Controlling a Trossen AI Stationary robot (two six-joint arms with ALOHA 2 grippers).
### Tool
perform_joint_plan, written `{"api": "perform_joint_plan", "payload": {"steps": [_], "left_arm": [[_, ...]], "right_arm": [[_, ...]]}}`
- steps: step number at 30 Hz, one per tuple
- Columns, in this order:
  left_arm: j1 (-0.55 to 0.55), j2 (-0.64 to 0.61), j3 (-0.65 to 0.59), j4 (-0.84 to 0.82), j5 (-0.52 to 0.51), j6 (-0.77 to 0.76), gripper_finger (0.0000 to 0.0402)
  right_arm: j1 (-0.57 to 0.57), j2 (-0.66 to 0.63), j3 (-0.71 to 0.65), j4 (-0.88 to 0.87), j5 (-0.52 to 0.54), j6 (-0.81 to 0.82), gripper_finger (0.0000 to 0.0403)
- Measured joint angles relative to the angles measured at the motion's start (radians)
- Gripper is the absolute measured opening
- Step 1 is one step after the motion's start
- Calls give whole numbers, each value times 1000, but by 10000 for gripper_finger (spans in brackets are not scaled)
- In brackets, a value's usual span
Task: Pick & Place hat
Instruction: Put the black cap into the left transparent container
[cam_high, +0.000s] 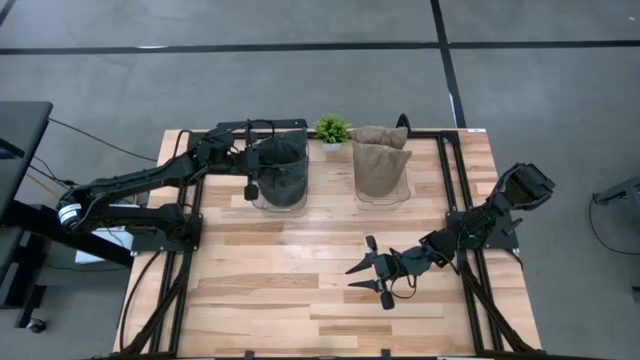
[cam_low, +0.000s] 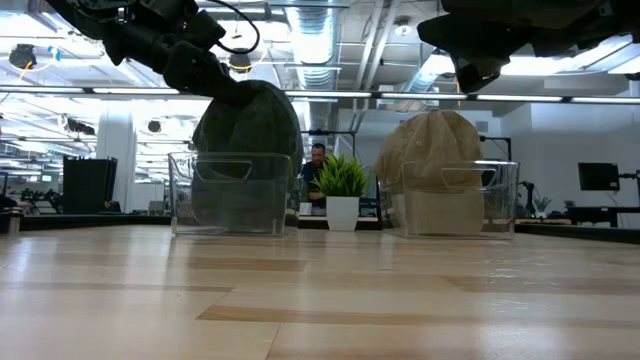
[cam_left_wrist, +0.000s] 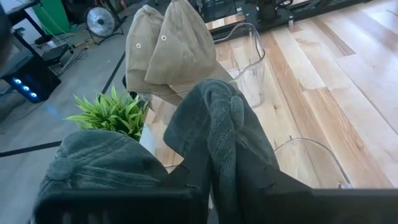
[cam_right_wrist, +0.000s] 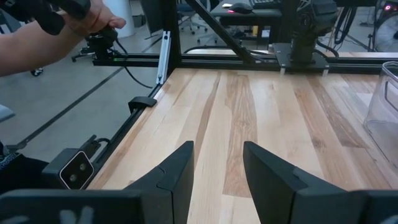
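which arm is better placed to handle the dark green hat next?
Left. The left gripper is already at the dark green hat on its clear stand; the right gripper hangs open over bare table, holding nothing.

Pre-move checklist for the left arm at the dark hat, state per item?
1. Left gripper at the dark hat: ok, pinching a fold of fabric in the left wrist view.
2. Grip state: cannot tell, the fingers may be loosening.
3. Dark hat over its clear holder: ok.
4. Tan hat seated in the second clear holder: ok.
5. Potted plant between the holders upright: ok.
6. Right gripper out of the way: ok, open over bare table, holding nothing.
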Motion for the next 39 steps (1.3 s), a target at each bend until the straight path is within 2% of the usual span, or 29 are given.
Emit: {"api": "perform_joint_plan", "payload": {"steps": [9,13,21,25,29,34,39], "left_arm": [[0,0,0,1,-46,-25,116],[0,0,0,-2,-45,-62,130],[0,-1,0,-102,-14,-88,112],[0,-1,0,-106,29,-102,101],[0,-1,0,-100,30,-110,98],[0,-1,0,-91,16,-128,97],[0,-1,0,-91,-78,-135,97]], "right_arm": [[0,0,0,0,0,2,128],[0,0,0,0,0,2,128],[0,0,0,-13,0,2,128],[0,0,0,-13,0,3,128],[0,0,0,-13,0,3,128],[0,0,0,-13,0,4,128],[0,0,0,-20,0,28,128]]}}
